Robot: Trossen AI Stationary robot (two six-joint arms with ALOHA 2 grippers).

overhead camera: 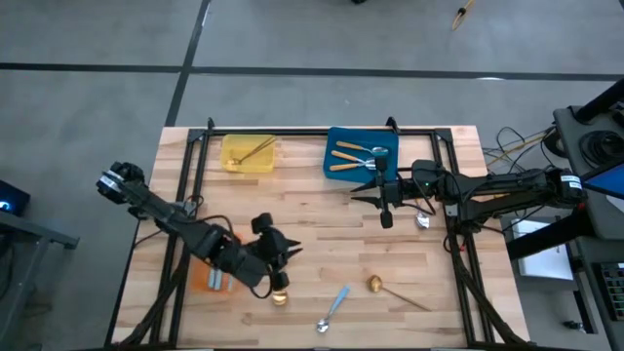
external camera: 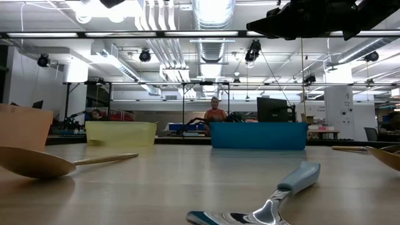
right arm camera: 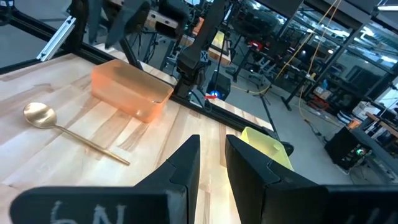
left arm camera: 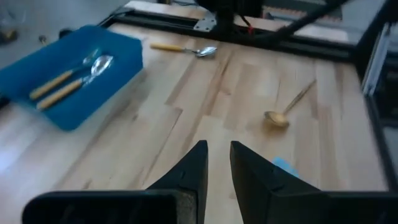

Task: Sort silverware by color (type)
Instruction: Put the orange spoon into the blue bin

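Observation:
My left gripper hovers open by a narrow gap over the table's near left, beside the orange tray. A gold spoon lies just near of it. My right gripper, also narrowly open, hangs near of the blue tray, which holds orange-handled spoons. A blue-handled spoon and another gold spoon lie flat near the near edge. An orange-handled spoon lies under the right arm. The yellow tray holds two gold spoons.
A black frame runs along the table's far edge and down both sides. The right arm reaches in from the right, the left arm from the left. Bare wood lies in the middle. A person shows beyond the table.

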